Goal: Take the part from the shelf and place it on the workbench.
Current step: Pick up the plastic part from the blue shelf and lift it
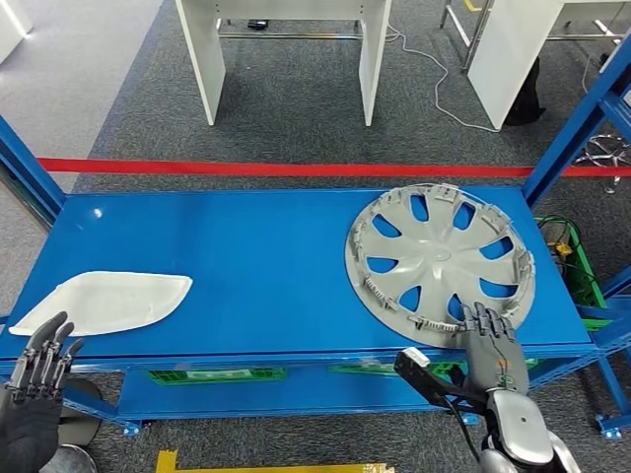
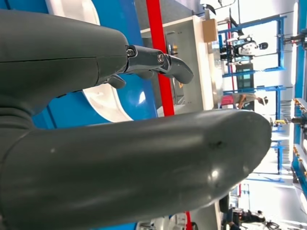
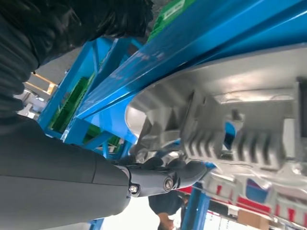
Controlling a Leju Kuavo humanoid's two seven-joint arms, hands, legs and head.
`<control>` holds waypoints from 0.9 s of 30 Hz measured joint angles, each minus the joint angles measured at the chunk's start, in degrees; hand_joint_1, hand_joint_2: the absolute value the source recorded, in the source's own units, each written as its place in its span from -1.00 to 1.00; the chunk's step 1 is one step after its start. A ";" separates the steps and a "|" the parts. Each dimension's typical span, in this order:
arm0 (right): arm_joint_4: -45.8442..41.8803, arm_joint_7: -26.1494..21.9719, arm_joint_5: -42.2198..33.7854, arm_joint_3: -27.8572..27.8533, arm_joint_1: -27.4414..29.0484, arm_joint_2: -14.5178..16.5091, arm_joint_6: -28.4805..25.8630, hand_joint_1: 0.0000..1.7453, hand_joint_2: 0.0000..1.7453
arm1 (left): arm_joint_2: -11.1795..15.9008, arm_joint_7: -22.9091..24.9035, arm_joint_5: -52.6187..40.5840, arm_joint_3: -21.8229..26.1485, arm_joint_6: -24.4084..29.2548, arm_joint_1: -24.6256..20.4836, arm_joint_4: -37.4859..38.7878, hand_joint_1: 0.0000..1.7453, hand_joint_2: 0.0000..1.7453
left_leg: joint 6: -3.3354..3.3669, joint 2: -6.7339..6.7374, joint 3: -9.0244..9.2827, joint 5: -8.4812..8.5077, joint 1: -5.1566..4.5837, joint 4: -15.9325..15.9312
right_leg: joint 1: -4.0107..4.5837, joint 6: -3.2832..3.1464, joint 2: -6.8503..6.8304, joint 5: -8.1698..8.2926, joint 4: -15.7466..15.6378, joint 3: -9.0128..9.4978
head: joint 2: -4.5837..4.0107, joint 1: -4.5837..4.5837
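Note:
A grey wheel cover lies flat on the right part of the blue shelf. My right hand reaches over the shelf's front edge, and its fingers rest on the cover's near rim. In the right wrist view one dark fingertip touches the clips on the rim of the wheel cover, while the thumb stays apart from it. A white curved part lies at the shelf's left end. My left hand hangs just in front of it with fingers apart, holding nothing.
Blue uprights frame the shelf at both ends. Green crates sit on the lower level and another stands at the right. Behind the shelf run a red barrier tape and white table legs.

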 joint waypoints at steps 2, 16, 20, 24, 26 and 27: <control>1.50 -0.42 -0.16 -0.22 -1.06 -0.01 0.36 -1.00 1.00 | 0.48 0.00 0.20 -0.42 0.29 -0.12 0.02 -1.00 -1.00 | 0.00 0.01 0.02 0.00 0.00 0.00 | 0.00 0.00 0.00 0.00 0.00 0.02 | 0.00 0.00; 13.37 -5.48 1.62 6.06 -11.76 -0.17 6.39 0.95 1.00 | 4.13 -0.70 1.69 -2.84 2.17 -1.07 0.89 -1.00 -1.00 | -0.22 0.87 0.74 -0.14 0.18 -0.12 | 0.18 -0.04 0.96 0.06 -0.01 0.36 | 0.00 0.01; 16.55 -7.97 0.37 9.82 -15.04 -0.86 8.12 1.00 1.00 | 5.41 -1.09 2.17 -3.69 2.83 -1.61 1.55 -1.00 -1.00 | -0.34 1.47 1.03 -0.22 0.36 -0.13 | 0.41 -0.18 1.54 0.19 -0.03 0.55 | 0.00 0.02; 18.74 -9.04 -1.23 13.20 -17.76 -1.68 8.69 1.00 1.00 | 6.71 -1.22 2.38 -4.67 3.72 -2.11 2.17 -1.00 -1.00 | -0.52 1.91 1.62 -0.40 0.55 -0.14 | 0.60 -0.47 1.99 0.07 -0.06 0.99 | 0.00 0.03; 19.46 -9.45 -2.04 14.52 -18.74 -2.05 8.82 1.00 1.00 | 7.31 -1.27 2.44 -5.20 4.05 -2.28 2.44 -1.00 -1.00 | -0.73 2.13 2.09 -0.70 0.66 -0.15 | 0.70 -0.69 2.18 -0.12 -0.08 1.41 | 0.00 0.04; 19.71 -9.63 -2.42 15.08 -19.17 -2.18 8.93 1.00 1.00 | 7.57 -1.29 2.48 -5.40 4.21 -2.36 2.55 -1.00 -1.00 | -0.83 2.23 2.32 -0.88 0.72 -0.17 | 0.77 -0.70 2.27 -0.22 -0.09 1.61 | 0.00 0.03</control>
